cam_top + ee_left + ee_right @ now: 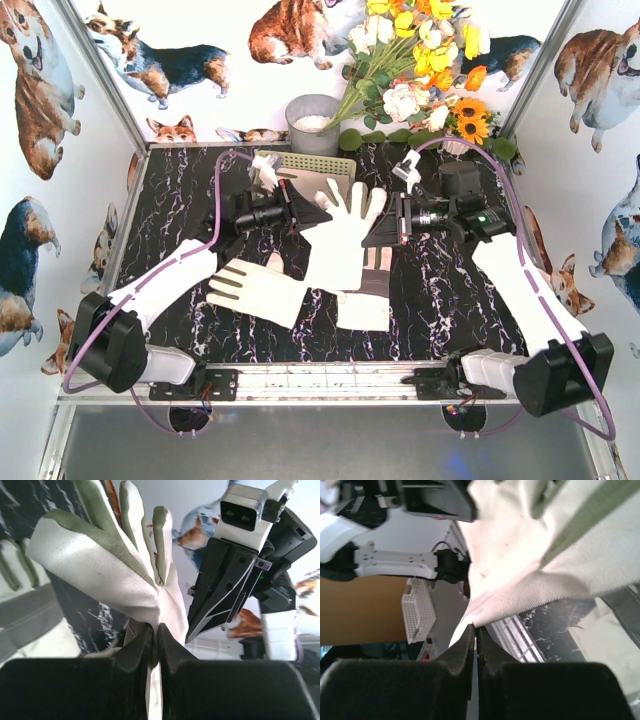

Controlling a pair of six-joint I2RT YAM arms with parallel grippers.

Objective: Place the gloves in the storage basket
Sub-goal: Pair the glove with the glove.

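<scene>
**A:** Where is the glove right now?

**B:** The cream-white fabric glove with grey-green finger patches (pixel 340 240) is up in the air over the middle of the black marbled table (pixel 180 205), spread between the two arms. The left gripper (pixel 156 630) has its fingers pinched narrow on one edge of the cloth. The right gripper (pixel 475 630) is clamped just as tight on the opposite edge.

**A:** And where does it go?

**B:** Into the shallow pale green perforated plastic basket (pixel 318 165). It stands at the table's far edge, left of centre, just beyond the left wrist.

**A:** How would you do the carry well?

**B:** Move both arms toward the far edge together, so the cloth neither tears free nor sags. Line the glove's length up with the basket's long side and lower it inside the walls before either grip lets go. The left arm sits close to the basket, so watch for a nudge.

**A:** What else is waiting?

**B:** A flat cream glove (pixel 258 290) lies toward the near edge, left of centre. A grey-striped glove (pixel 368 290) lies under the lifted one. That may be two overlapped; I cannot tell.
</scene>
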